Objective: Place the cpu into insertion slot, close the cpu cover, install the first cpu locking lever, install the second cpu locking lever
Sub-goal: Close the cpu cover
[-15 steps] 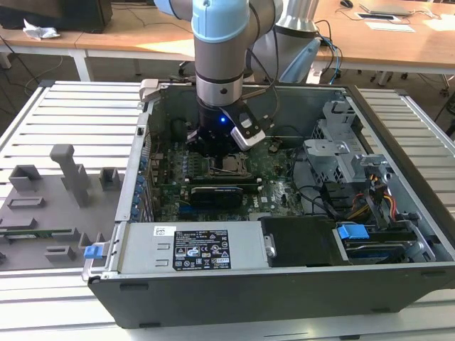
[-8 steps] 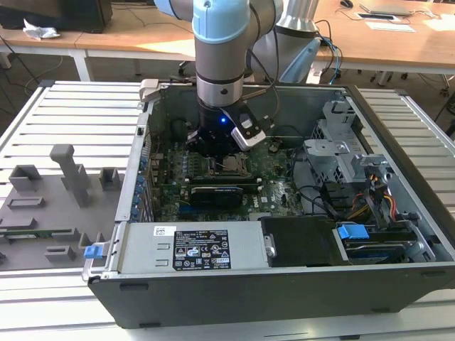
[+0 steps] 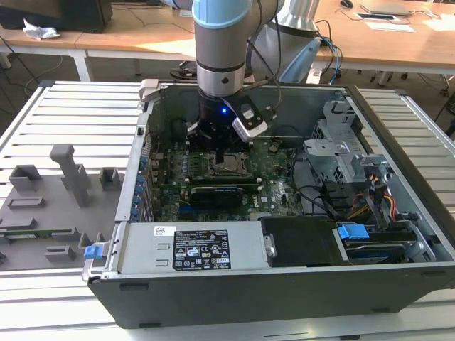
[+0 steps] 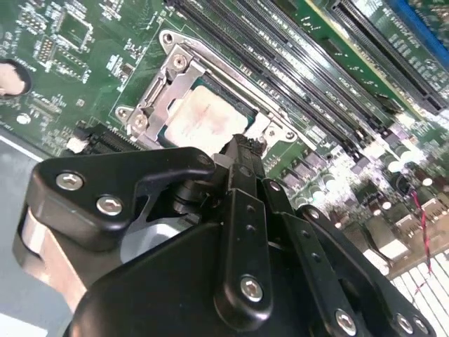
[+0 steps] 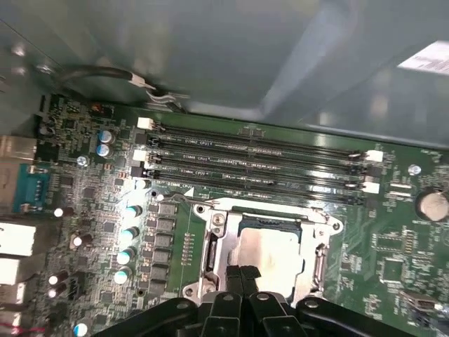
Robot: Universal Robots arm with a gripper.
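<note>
Silver-topped chip (image 5: 272, 254) already sits in the socket (image 5: 209, 254), and the metal cover frame (image 5: 318, 263) appears to lie down around it. The gripper (image 5: 243, 275), its fingers pressed together on nothing, is at the socket's edge. Whether the locking is done I cannot tell.

The arm (image 3: 222, 50) at the top centre of the exterior view is a silver-grey cylinder with a pale blue band (image 3: 220, 13), a black wrist (image 3: 213, 114) with a small blue light (image 3: 225, 110) and a silver-rimmed box (image 3: 250, 122); the gripper (image 4: 242, 151) in the second wrist view is glossy black links fixed with silver screws (image 4: 251, 288)
</note>
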